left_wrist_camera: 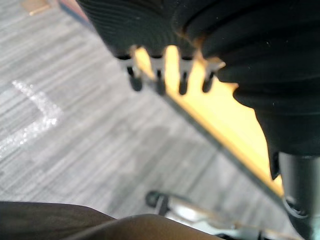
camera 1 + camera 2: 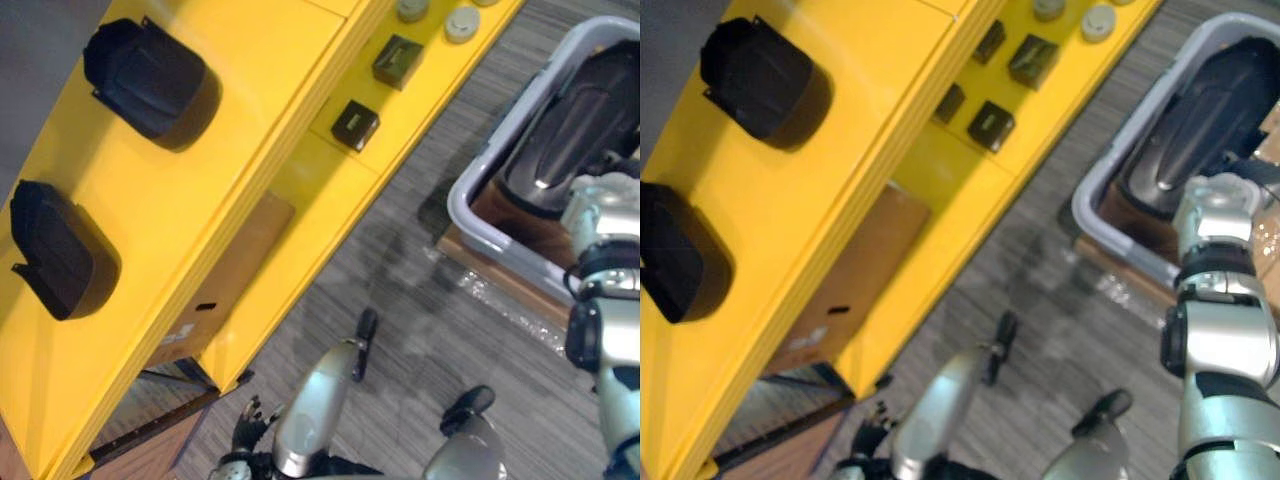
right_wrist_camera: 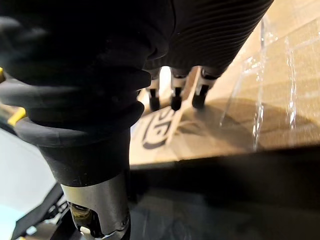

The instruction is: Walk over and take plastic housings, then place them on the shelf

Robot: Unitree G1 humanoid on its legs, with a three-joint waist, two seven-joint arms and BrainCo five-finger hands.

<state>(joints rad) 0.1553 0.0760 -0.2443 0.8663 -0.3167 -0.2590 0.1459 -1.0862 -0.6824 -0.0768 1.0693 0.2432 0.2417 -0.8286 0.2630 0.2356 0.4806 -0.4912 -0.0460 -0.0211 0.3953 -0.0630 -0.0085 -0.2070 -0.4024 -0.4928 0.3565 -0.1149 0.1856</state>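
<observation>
Over striped grey carpet point(image 1: 75, 150) left robot hand point(image 1: 159, 77) hangs released; right robot hand point(image 3: 175, 92) likewise, above cardboard point(image 3: 285, 105).

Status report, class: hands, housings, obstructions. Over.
Left robot hand open, empty. Right robot hand open, by the grey bin. Two housings on yellow shelf, another housing in bin. No visible obstruction.

The right arm point(image 2: 1225, 340) extends up to the bin point(image 2: 510, 125), forearm crossing its near rim, with the right hand point(image 3: 175, 97) above the bin, fingers straight, gripping nothing. The left arm point(image 2: 241, 468) hangs well apart from the bin, elbow bent, with the left hand point(image 2: 245, 425) low and its fingers point(image 1: 159, 85) loosely straight.
</observation>
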